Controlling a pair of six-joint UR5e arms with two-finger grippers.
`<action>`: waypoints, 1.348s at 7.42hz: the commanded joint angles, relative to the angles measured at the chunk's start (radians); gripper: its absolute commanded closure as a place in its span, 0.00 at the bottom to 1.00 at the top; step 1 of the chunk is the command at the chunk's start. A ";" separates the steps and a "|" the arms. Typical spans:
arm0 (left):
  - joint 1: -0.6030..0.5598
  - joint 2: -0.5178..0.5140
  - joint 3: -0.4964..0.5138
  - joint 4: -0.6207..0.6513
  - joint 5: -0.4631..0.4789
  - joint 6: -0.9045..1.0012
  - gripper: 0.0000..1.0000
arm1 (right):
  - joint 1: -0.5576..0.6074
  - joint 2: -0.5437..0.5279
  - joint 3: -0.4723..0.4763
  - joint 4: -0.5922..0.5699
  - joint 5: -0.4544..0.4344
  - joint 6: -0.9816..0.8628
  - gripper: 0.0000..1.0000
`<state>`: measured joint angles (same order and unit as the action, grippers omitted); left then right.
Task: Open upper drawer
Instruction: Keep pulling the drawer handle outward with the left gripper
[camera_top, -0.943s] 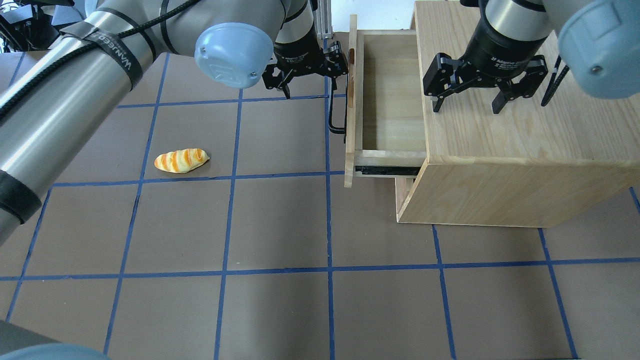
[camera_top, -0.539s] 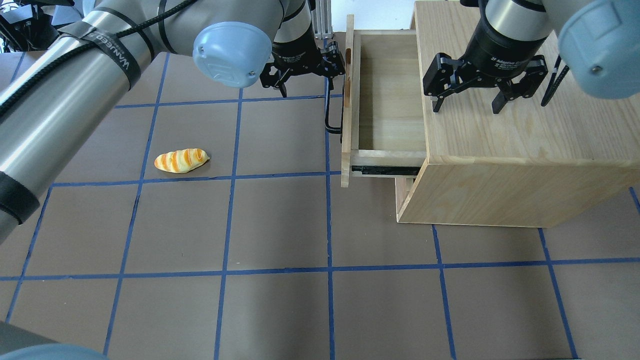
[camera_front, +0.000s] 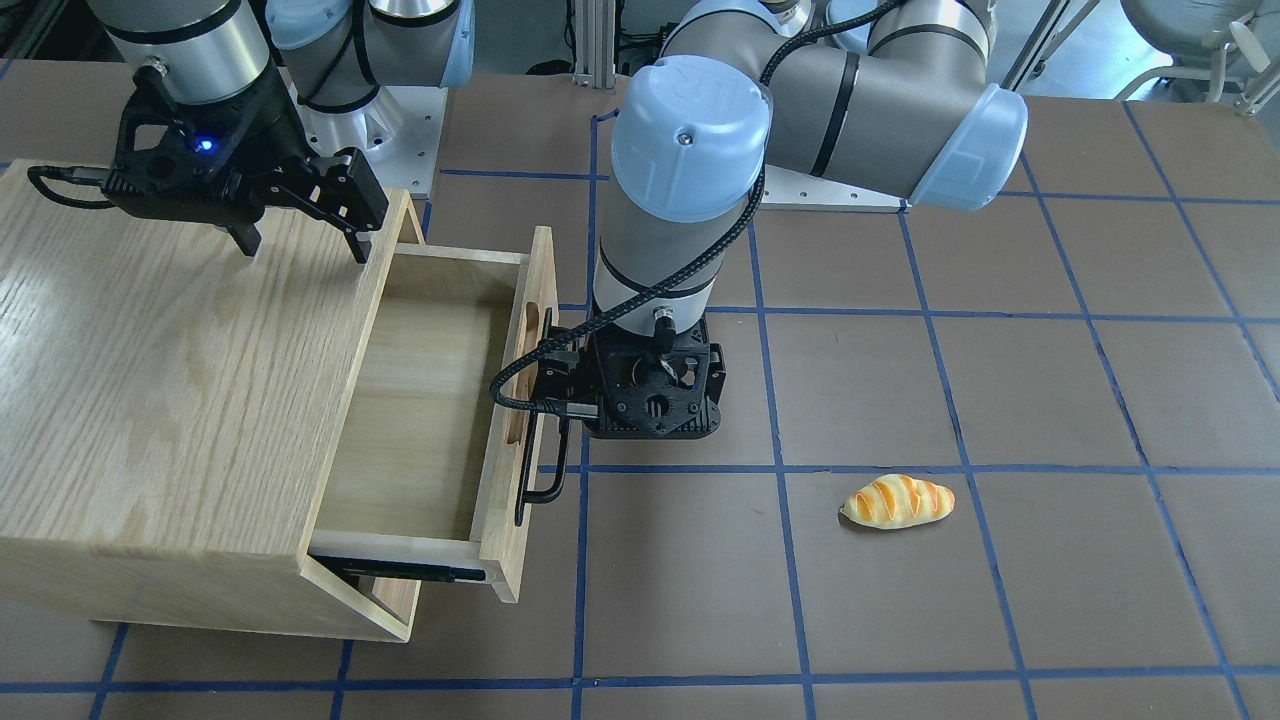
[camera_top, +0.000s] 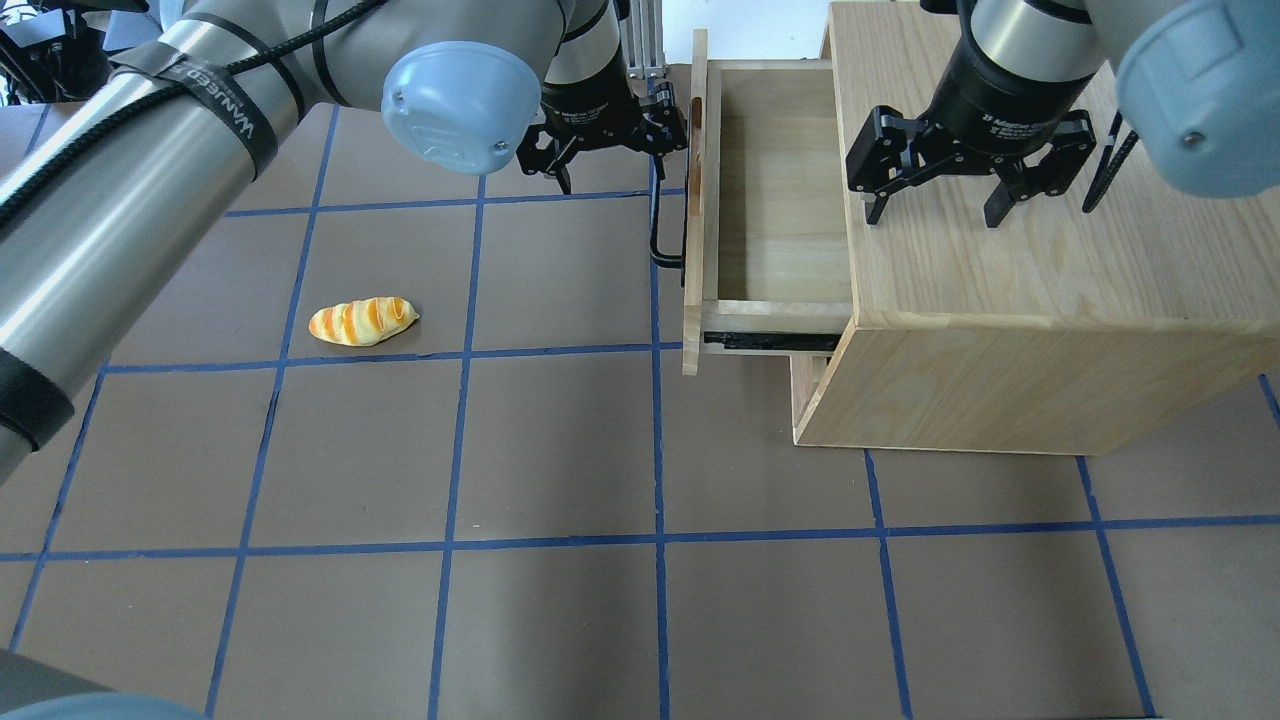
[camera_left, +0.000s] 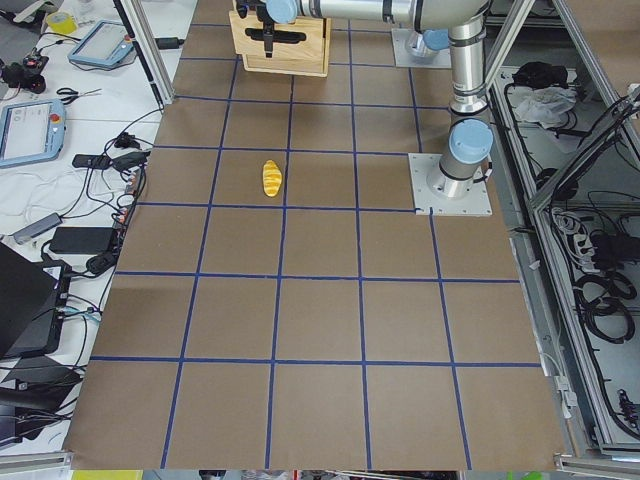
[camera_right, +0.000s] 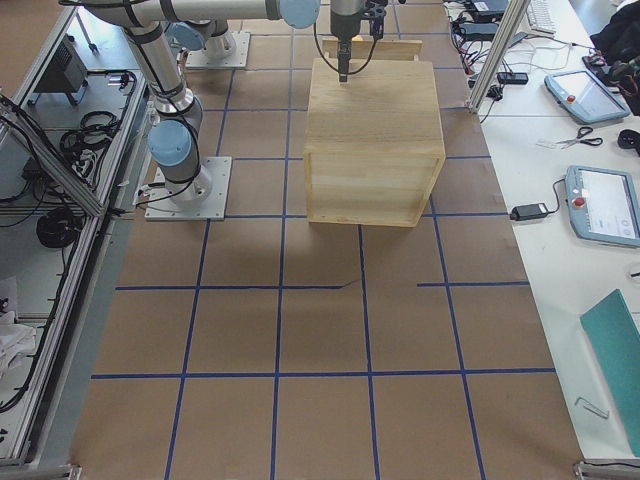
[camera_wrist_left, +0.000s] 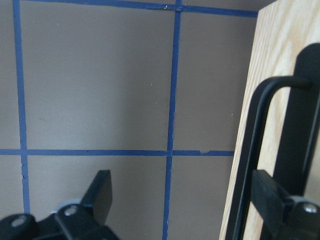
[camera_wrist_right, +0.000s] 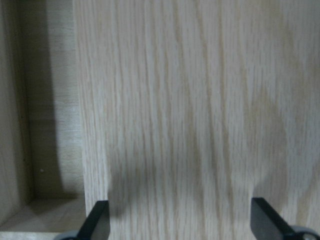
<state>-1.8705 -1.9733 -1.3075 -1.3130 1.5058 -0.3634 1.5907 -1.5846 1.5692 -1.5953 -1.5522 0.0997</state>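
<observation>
Overhead exterior view: upper drawer (camera_top: 770, 200) standing well out of the cabinet (camera_top: 1050, 280) on the bench (camera_top: 560, 450), its handle (camera_top: 655, 225) just beside one finger of the wide-spread, empty left tool (camera_top: 612, 155). The right tool (camera_top: 932, 205), also spread and empty, is above the cabinet top. The pulling step looks nearly complete; the next move calls for disengaging.

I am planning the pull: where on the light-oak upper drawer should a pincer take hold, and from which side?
Grip the long black metal bar handle near its middle, coming straight at the front panel of the light-oak upper drawer. The bar stands off the panel on bent ends, so one finger should fit behind it.
</observation>
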 joint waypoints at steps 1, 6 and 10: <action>0.001 0.005 -0.001 0.000 0.002 0.020 0.00 | 0.000 0.000 0.000 0.000 0.000 0.000 0.00; -0.001 -0.007 0.005 0.000 -0.025 -0.032 0.00 | 0.000 0.000 0.000 0.000 0.000 0.000 0.00; -0.001 -0.013 0.001 0.011 -0.012 -0.008 0.00 | 0.000 0.000 0.000 0.000 0.000 0.000 0.00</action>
<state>-1.8715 -1.9864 -1.3048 -1.3037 1.4875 -0.3833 1.5907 -1.5846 1.5693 -1.5954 -1.5523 0.0997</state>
